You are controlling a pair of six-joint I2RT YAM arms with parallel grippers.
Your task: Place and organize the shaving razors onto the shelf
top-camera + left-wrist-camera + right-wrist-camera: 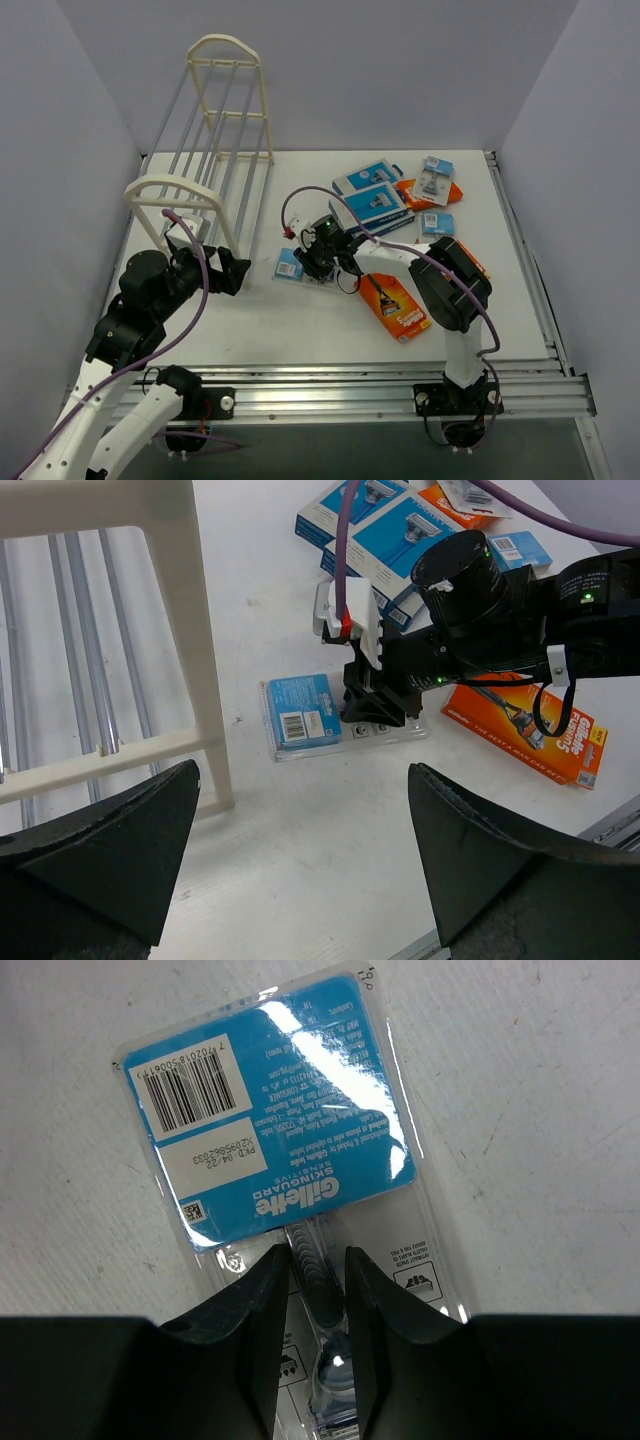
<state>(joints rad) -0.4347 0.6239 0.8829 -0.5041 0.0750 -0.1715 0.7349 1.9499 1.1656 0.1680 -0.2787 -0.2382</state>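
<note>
The Gillette blister pack [270,1130] lies flat, barcode side up, on the white surface [300,340], just beside the near end of the cream shelf [225,150]. The right gripper [318,1260] is pressed down on the pack's clear lower half, its two black fingers slightly open around the raised ridge over the razor handle. The left gripper [303,775] hangs spread wide and holds nothing, near the shelf's front arch. Other packs are further right: an orange box [398,305] and blue-and-white boxes [370,195].
</note>
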